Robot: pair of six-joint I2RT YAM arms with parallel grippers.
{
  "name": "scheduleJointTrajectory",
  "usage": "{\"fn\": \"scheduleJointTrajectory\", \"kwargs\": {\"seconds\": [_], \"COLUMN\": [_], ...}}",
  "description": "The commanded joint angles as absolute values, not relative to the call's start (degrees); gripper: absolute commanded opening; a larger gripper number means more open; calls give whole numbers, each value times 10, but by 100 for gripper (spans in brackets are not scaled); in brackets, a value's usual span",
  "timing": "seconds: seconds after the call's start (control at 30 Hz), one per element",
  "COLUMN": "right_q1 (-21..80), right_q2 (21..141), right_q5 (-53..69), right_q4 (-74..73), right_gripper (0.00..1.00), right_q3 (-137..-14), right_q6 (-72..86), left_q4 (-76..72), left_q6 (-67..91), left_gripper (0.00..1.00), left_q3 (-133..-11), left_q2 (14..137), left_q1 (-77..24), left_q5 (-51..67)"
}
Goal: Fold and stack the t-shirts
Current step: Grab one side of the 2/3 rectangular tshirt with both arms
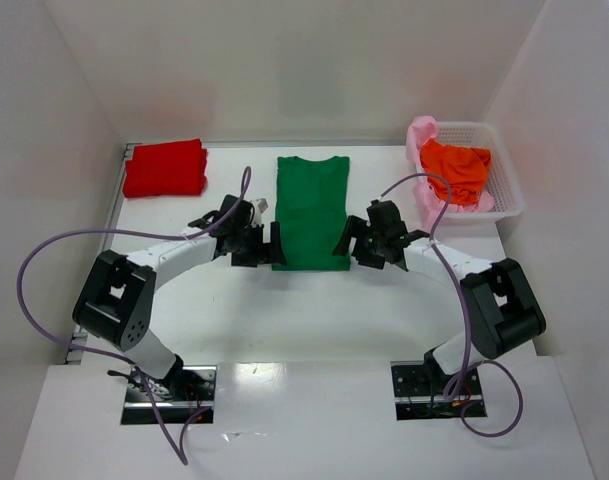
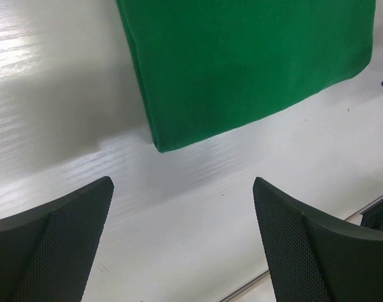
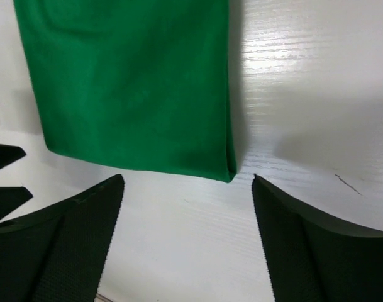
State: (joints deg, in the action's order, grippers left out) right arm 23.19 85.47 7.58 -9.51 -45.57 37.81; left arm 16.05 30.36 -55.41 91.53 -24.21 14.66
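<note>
Centrally on the white tabletop (image 1: pixel 284 300) lies one dark green cloth t-shirt (image 1: pixel 311 210), flanked by the left gripper (image 1: pixel 259 245) and right gripper (image 1: pixel 359 245), both released and empty. One folded red t-shirt (image 1: pixel 165 168) lies far-left; one white mesh basket (image 1: pixel 511 185) holds one orange t-shirt (image 1: pixel 456 168) and one pink t-shirt (image 1: pixel 421 135).

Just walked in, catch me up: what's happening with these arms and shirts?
T-shirt folding is under way. The green t-shirt lies flat in the middle, folded into a long strip. The left gripper and right gripper sit open at its near corners, holding nothing. A red t-shirt is already folded at the far left. The orange t-shirt and pink t-shirt wait unfolded in the white basket at the far right.
</note>
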Motion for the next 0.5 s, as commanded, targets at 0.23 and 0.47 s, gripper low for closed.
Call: {"fn": "scheduleJointTrajectory", "kwargs": {"seconds": [0.23, 0.47], "right_q1": [237, 237], "right_q2": [878, 901], "right_q5": [52, 52], "right_q4": [-87, -87], "right_gripper": [53, 43], "right_q3": [-449, -449], "right_q6": [387, 387], "left_q4": [127, 127], "left_q6": [313, 313], "left_gripper": [94, 92], "left_q3": [-561, -566], "left_q2": [956, 972], "left_q1": [-242, -242], "left_q5": [161, 161]}}
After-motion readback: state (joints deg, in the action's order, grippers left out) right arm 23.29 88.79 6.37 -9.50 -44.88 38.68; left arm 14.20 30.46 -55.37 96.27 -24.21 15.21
